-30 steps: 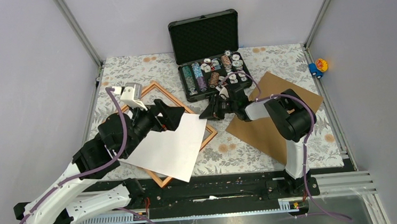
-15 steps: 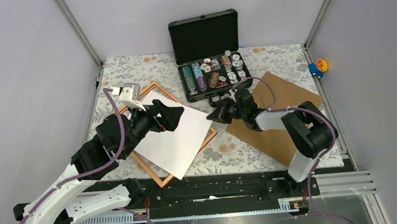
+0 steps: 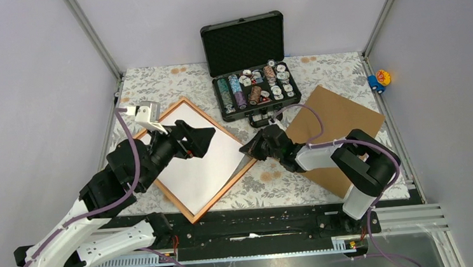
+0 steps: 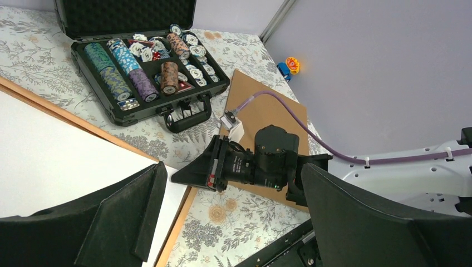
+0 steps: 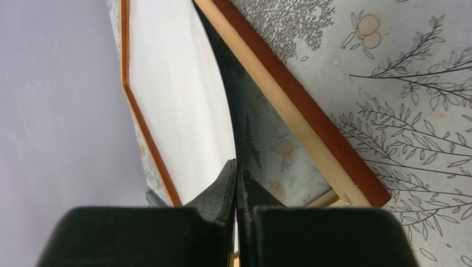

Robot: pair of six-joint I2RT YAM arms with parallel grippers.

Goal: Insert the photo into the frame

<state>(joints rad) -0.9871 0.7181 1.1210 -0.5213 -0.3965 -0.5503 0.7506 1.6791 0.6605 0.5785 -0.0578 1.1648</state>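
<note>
Since earlier the photo (image 3: 198, 162) swung square into the frame (image 3: 183, 100), white side up. Right corner rides up, pinched in closed right tool (image 3: 246, 150); left tool (image 3: 201, 138) spread wide, empty, above photo.

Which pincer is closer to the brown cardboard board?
Right. The right pincer, holding the photo, sits beside the cardboard board; the open left pincer is farther off, above the photo.
</note>
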